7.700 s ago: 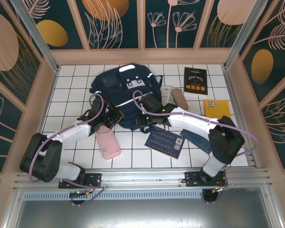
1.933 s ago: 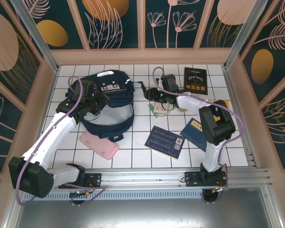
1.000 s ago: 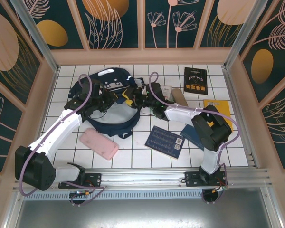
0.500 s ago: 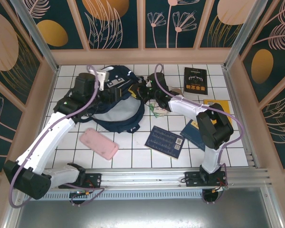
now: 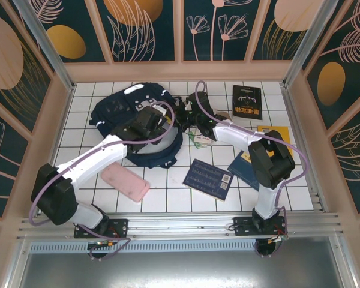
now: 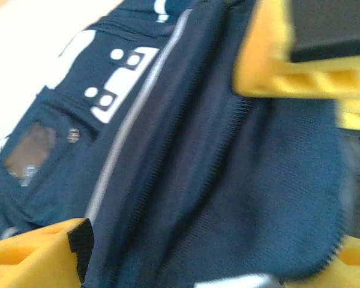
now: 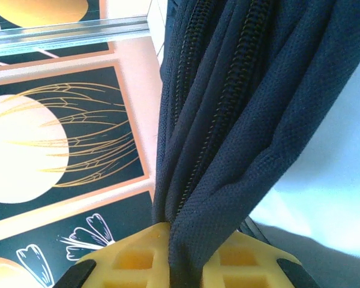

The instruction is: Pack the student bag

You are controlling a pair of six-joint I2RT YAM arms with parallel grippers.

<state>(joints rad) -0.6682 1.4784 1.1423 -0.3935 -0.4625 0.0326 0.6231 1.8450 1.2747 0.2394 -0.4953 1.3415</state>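
The bench [image 5: 168, 187] carries the student bag [image 5: 111, 113], which lies slumped and partly gaping; a black book [image 5: 246, 102] lies well to the bag's right. Handling, as assessed: soft woven fabric with no stiffness of its own, bulky rather than heavy, liable to fold and sag wherever it is lifted. The soundest hold would be a gathered edge beside the zip, or a strap, not a flat panel. The left tool [image 5: 158, 122] stands over the bag's right half, and the right tool [image 5: 183, 116] meets the bag's right edge. The top view gives this layout but not the grips. The right wrist view supplies one: its pads are pinched on a fold of the zip edge [image 7: 228, 108], which is pulled taut. The left wrist view supplies the other: fingers spread wide, bag fabric between them ungripped, and the bag's white patches [image 6: 117, 90] beyond.
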